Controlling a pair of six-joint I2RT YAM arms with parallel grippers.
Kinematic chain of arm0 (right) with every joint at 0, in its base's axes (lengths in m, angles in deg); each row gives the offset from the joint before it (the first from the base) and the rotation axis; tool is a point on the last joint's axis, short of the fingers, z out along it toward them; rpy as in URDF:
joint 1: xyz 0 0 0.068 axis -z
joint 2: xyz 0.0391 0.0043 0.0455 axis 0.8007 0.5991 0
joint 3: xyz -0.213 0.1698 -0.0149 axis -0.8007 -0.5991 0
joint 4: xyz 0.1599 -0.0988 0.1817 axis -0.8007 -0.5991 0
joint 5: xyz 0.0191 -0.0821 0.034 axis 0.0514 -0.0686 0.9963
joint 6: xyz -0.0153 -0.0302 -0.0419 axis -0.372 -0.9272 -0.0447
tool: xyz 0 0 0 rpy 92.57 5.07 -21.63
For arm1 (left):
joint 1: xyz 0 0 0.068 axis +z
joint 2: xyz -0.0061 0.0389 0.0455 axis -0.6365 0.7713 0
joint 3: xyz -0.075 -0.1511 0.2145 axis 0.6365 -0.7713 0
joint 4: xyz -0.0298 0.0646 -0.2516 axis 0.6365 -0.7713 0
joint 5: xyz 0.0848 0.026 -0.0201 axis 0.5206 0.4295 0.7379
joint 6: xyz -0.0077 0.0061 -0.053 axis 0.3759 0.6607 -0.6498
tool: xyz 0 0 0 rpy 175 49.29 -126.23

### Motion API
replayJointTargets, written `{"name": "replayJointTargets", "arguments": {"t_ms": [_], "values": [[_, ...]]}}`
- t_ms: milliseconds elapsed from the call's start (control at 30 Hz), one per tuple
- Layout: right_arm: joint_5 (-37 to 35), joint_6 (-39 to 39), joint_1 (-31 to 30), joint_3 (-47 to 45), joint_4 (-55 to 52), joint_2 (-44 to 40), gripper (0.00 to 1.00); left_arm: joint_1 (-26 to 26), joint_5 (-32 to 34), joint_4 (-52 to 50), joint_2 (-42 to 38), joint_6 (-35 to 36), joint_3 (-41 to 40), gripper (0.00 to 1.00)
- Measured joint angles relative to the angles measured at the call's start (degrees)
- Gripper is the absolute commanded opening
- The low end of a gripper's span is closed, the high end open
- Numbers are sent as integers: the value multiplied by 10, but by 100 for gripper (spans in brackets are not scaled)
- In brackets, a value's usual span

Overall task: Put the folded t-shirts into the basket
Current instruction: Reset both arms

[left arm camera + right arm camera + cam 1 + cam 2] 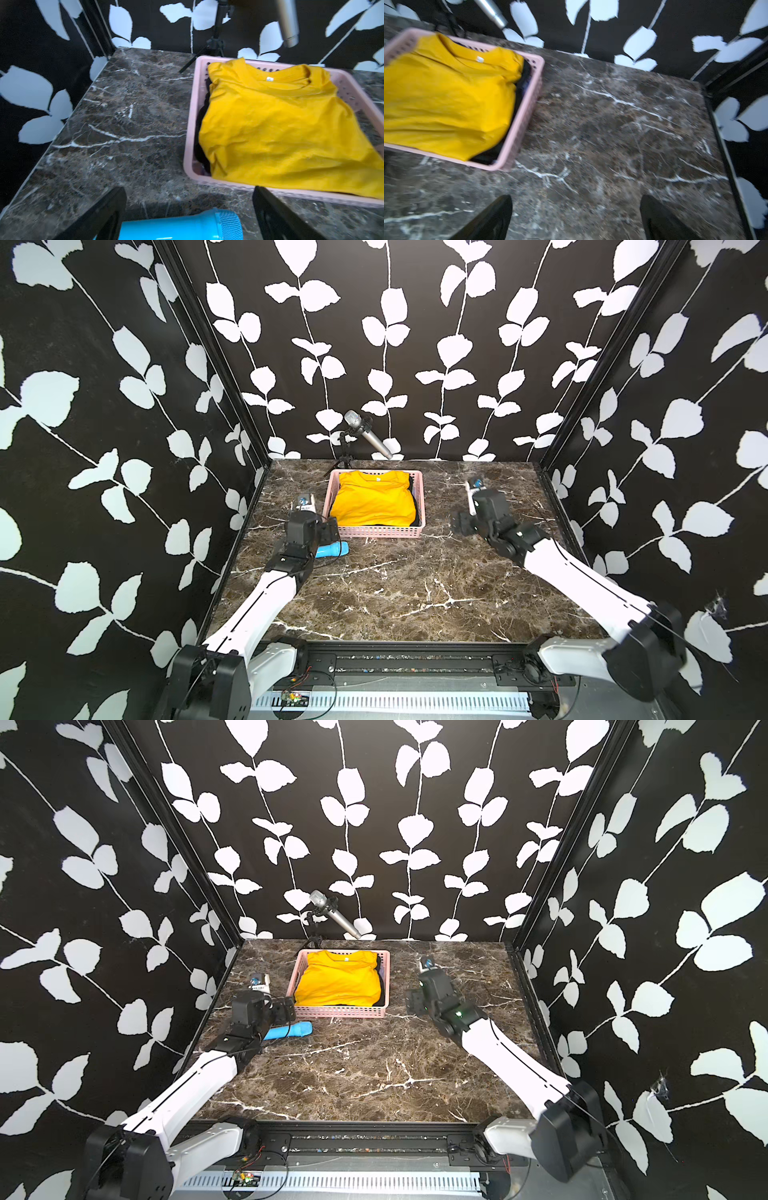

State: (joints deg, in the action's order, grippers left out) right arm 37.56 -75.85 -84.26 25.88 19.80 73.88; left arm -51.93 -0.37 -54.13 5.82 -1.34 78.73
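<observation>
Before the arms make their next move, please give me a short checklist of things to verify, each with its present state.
1. The left gripper open and empty: ok.
2. The right gripper open and empty: ok.
3. The mustard-yellow t-shirt on top inside the basket: ok.
4. The black t-shirt under it: ok, only its edge shows.
5. T-shirts lower in the pile: cannot tell, hidden.
6. The blue cylinder away from the left gripper: not ok, it lies on the table close beside it.

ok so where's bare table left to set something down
Free: the wide marble table in front of the basket, and the stretch to its right. Crowded: its left, blue cylinder by the left gripper.
</observation>
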Motion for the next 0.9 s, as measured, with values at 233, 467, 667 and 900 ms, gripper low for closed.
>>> {"name": "replayJointTargets", "arguments": {"t_ms": [233, 467, 667, 900], "values": [[-121, 4, 39, -152, 50, -96, 99, 7, 83, 49, -6, 3, -38, 98], [-166, 6, 97, -280, 135, -143, 99, 7, 117, 124, 56, 19, -53, 98], [-181, -24, 117, -302, 212, -150, 99, 7, 118, 119, 104, 37, -35, 98], [-157, -69, 156, -345, 353, -86, 99, 7, 126, 201, 97, 83, -72, 98]]}}
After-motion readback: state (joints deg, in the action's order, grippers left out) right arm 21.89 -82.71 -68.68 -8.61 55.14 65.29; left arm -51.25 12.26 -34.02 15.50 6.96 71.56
